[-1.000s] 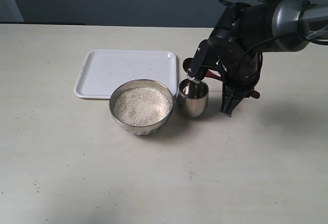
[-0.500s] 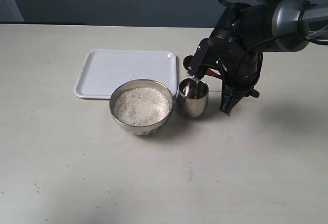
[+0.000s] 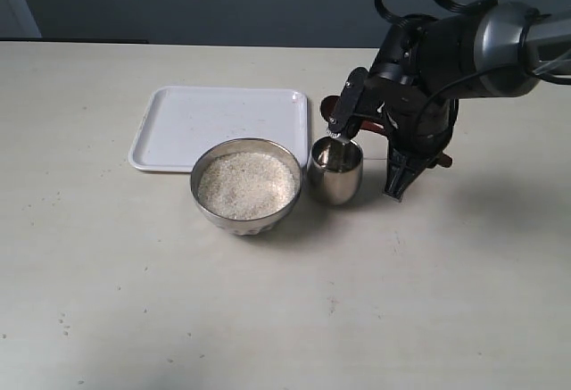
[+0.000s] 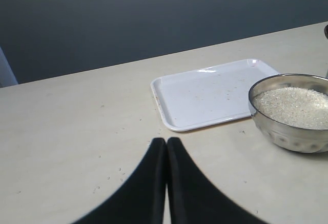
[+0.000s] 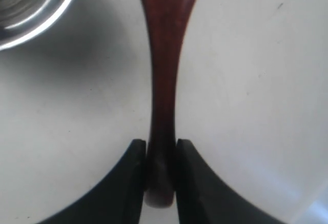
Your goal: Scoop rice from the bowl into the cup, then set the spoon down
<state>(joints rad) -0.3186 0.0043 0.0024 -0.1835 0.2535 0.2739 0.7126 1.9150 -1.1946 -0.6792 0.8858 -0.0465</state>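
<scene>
The steel bowl (image 3: pixel 203 201) holds a pale heap of rice (image 3: pixel 246 184). Just right of it stands the small steel cup (image 3: pixel 335 180). My right gripper (image 3: pixel 401 174) sits right of the cup, shut on the slim handle of the dark reddish-brown spoon (image 5: pixel 164 80). The spoon's (image 3: pixel 329 104) oval end pokes out behind the cup. The cup's rim (image 5: pixel 36 14) lies beside the handle. Whether the spoon touches the table I cannot tell. My left gripper (image 4: pixel 166 141) is shut on nothing, well away from the bowl (image 4: pixel 287 134) and its rice (image 4: pixel 292 106).
A white tray (image 3: pixel 223 122) lies flat behind the bowl, with a few stray grains on it (image 4: pixel 205 93). Loose grains dot the beige table near the left gripper. A dark wall runs behind the table's far edge.
The right arm has drifted very slightly to the right with the spoon still in its grip. Bowl, cup and tray have stayed put.
</scene>
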